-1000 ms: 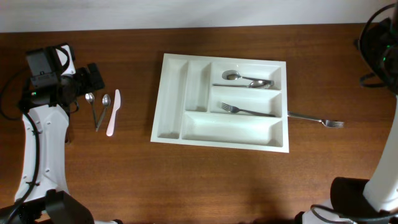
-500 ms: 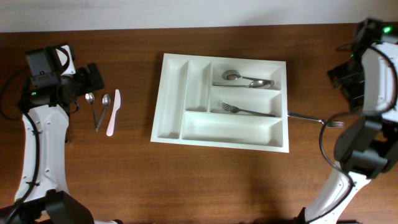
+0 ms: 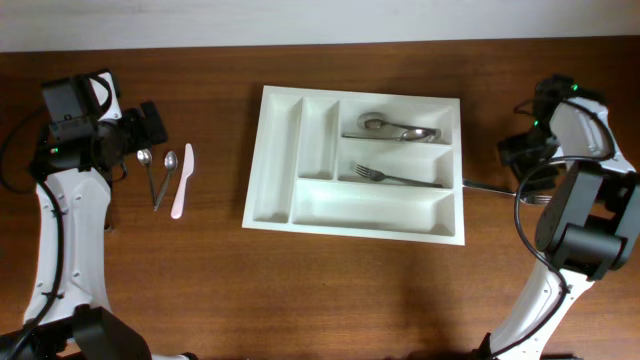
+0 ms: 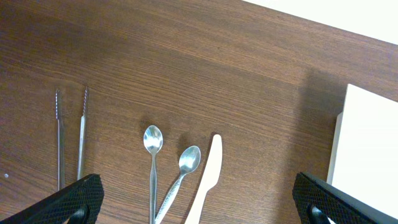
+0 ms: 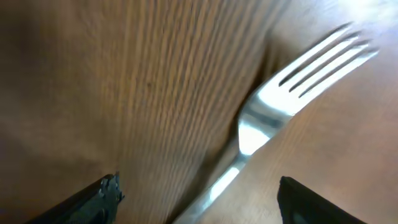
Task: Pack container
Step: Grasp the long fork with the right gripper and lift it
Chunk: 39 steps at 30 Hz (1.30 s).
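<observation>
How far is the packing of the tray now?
Done: two spoons and a fork lie in the tray. In hand: the open right gripper hangs over a second fork, right of the tray, not gripped yet. Left: that fork, plus two spoons, a knife and maybe tongs.

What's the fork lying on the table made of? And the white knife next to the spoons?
The fork looks like polished metal, probably steel: it is silvery and throws bright glints. The white knife looks like plastic: flat, dull white with no shine.
</observation>
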Available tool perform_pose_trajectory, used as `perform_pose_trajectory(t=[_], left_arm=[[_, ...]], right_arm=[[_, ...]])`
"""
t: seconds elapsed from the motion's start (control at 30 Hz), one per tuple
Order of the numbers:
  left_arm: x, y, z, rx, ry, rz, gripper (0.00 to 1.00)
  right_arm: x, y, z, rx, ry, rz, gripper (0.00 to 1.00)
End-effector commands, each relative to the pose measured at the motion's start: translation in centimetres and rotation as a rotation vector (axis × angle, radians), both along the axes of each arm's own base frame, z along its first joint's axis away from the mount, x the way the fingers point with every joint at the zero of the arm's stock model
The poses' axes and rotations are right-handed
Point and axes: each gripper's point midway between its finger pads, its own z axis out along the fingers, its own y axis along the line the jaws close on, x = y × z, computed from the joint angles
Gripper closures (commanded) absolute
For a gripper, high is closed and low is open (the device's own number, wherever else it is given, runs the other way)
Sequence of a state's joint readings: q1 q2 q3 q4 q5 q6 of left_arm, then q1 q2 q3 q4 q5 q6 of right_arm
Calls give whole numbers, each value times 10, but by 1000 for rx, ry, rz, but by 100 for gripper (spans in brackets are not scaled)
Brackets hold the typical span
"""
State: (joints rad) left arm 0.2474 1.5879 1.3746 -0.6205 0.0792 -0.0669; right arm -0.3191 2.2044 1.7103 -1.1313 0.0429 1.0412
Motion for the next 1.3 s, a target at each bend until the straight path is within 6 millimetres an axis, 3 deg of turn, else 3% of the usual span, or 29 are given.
perform_pose_trajectory(t=[0.0,0.17,0.2,0.3,0.57,0.67,0.87,1.03,1.27], left_arm=[[4,1,5,6,-13,-15,1],[4,1,5,6,-13,-15,1],[4,1,5,6,-13,-15,1],[4,1,5,6,-12,-15,1],[4,1,5,6,-12,-15,1],[4,1,5,6,-12,-14,1],[4,1,5,6,-12,-14,1],[4,1,5,6,-12,-15,1],[4,1,5,6,-12,-15,1]], right_arm=[[-5,12,-14,51,-4,31,18],[-7,15,-31,58,-20,48,23],[-9,16,-36,58,-20,47,31],[-16,18,-43,63,-5,46,42],[-26,21,-56,66,8,39,46],[-23,19,-56,62,-2,43,57],[-20,12,-57,25,-11,79,69],[-18,8,-57,4,-15,151,96],[-14,-7,-50,-67,-1,342,96]])
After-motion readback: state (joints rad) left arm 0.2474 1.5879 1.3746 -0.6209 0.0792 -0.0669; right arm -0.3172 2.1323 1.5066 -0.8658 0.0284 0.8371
